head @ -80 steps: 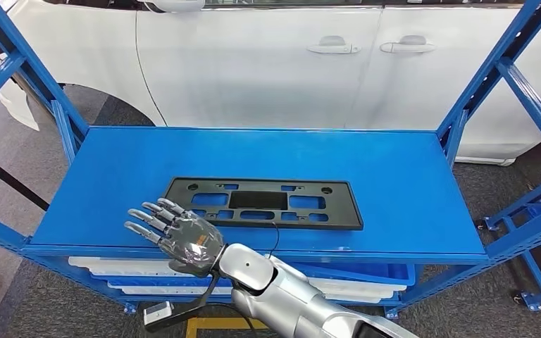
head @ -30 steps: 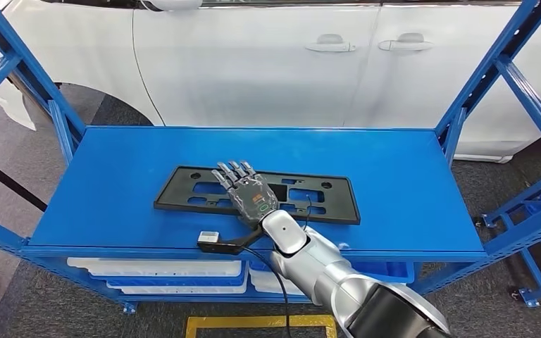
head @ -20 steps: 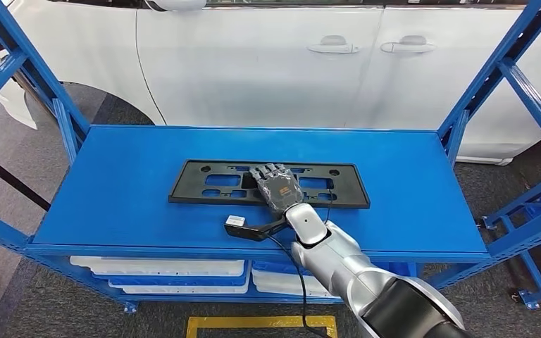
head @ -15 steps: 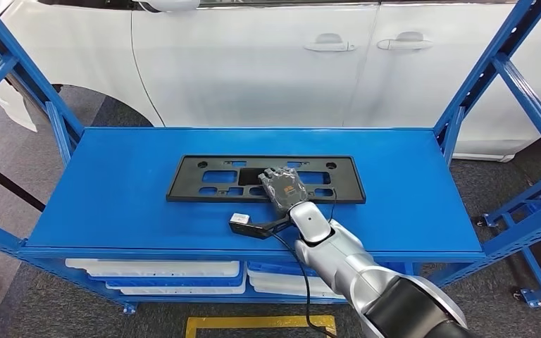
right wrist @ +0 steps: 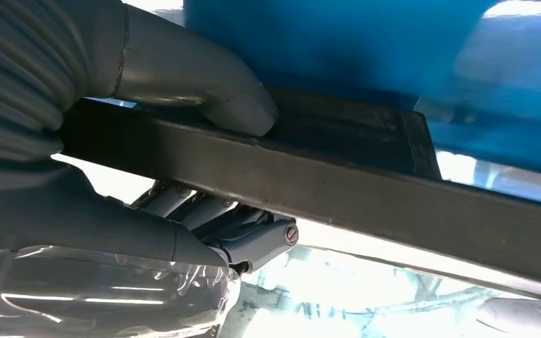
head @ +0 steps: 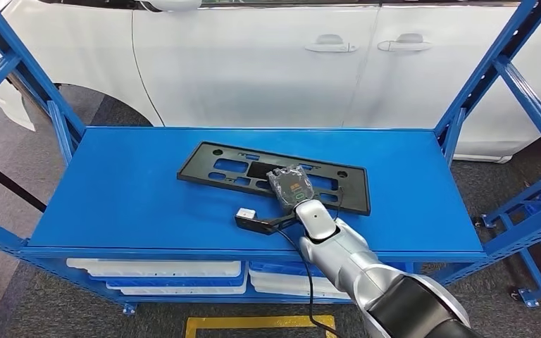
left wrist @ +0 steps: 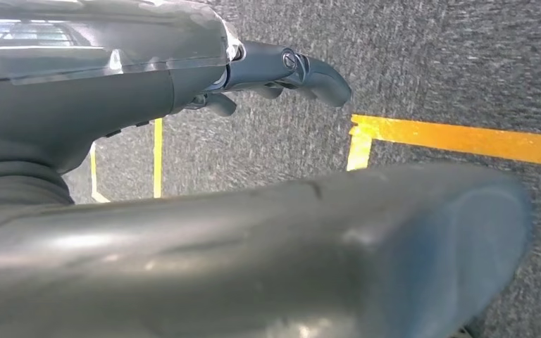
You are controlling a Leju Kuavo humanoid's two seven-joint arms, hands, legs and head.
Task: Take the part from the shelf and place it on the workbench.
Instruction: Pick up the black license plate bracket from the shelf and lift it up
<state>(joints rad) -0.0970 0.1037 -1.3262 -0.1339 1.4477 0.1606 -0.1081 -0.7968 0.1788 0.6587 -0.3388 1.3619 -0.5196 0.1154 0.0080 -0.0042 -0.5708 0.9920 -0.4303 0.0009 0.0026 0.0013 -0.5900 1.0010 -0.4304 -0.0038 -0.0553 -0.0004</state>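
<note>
Right hand (head: 292, 185) is clamped on the near long edge of the black licence plate bracket (head: 239, 166). In the right wrist view the thumb (right wrist: 204, 84) presses one face of the bracket rim (right wrist: 366, 186) and the darker fingers (right wrist: 253, 236) wrap the opposite face, so it's a real pinch, not just resting on it.

The bracket sits on the blue shelf (head: 113, 190), skewed across the top, roughly mid-surface. From the head view I can't tell whether the gripped edge is already off the shelf surface or still touching.

Left hand (left wrist: 282, 67) hangs over grey carpet with yellow floor tape (left wrist: 458, 137); fingers curled in, nothing in them.

How I'd run the lift:
- You're holding a long flat part off-centre on one edge. Expect it to droop or pivot at the far end. Lift slow and straight up first, then check it hangs stable before you swing.
- Keep the pinch firm; the rim is thin and probably slick plastic.
- Watch the blue uprights (head: 489, 74) on the right when you pull out; the bracket is long enough to clip one if you rotate early.
- White car (head: 253, 63) is just behind the shelf, so retract toward the robot, not forward.
- The wrist camera (head: 246, 215) and its cable hang low by the shelf's front edge; don't drag them.
</note>
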